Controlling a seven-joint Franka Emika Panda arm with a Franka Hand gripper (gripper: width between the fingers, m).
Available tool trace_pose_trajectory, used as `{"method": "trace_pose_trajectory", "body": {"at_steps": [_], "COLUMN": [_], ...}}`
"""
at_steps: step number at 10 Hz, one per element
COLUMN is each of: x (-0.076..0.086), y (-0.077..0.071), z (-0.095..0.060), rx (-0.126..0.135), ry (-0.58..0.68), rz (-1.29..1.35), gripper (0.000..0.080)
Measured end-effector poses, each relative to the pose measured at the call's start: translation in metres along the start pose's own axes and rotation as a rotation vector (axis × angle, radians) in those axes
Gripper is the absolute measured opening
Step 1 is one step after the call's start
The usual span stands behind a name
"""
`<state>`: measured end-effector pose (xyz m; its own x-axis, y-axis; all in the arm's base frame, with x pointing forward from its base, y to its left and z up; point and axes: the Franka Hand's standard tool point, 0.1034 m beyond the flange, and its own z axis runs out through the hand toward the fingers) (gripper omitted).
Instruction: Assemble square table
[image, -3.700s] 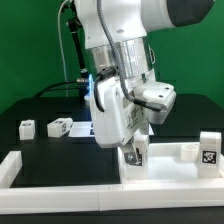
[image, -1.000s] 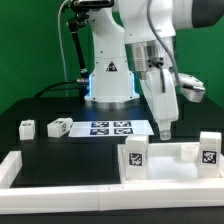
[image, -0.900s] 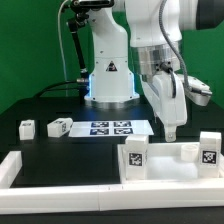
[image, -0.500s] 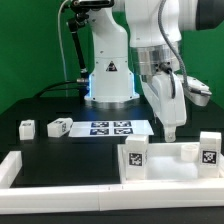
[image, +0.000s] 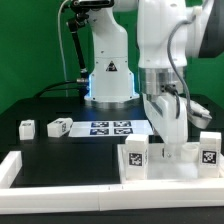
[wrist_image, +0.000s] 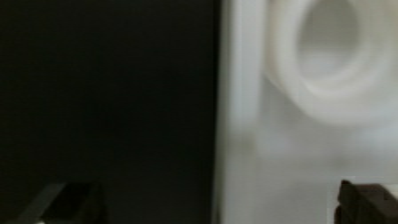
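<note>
Toward the near edge of the black bench (image: 70, 150), at the exterior view's right, lay the square panel (image: 165, 170) of the table, white and raised-rimmed, just beside the long white border bar (image: 60, 191) that ran along that edge. Two tagged leg blocks stood upright on it: one leg (image: 135, 153) at the corner toward the exterior view's left, the other leg (image: 208, 150) at the corner toward the exterior view's right. Whether they were fastened could not be told.

Between those two legs, over the panel's far rim, hung the claw (image: 178, 146) on the white arm (image: 165, 50), pointing straight down. Its jaws stood wide apart and held nothing. In the wrist view the two dark fingertips (wrist_image: 54, 203) sat far apart, with the white panel (wrist_image: 302, 150) and a raised round socket on it below, and the panel's straight edge against the dark bench (wrist_image: 107, 100). Whether the fingertips touched the panel could not be told.

Toward the bench's middle lay the marker board (image: 112, 127). Well apart from the panel, near the edge at the exterior view's left, lay two loose leg blocks, one block (image: 27, 127) and a second block (image: 60, 126) just beside the marker board.
</note>
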<state>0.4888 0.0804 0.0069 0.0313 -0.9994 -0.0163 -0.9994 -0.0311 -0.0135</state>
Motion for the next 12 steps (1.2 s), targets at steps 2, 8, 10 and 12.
{"method": "trace_pose_trajectory", "body": {"at_steps": [2,8,10,12], "x": [-0.0008,0.0004,0.0008,0.0009], "y": [-0.0005,-0.0007,-0.0008,-0.0009], "z": [0.001,0.001,0.0009,0.0009], "rx": [0.0,0.003,0.004,0.004], "ry": [0.003,0.003,0.002,0.002], "rz": [-0.008,-0.003,0.003,0.004], "gripper": [0.0649,0.0066,0.0058,0.0058]}}
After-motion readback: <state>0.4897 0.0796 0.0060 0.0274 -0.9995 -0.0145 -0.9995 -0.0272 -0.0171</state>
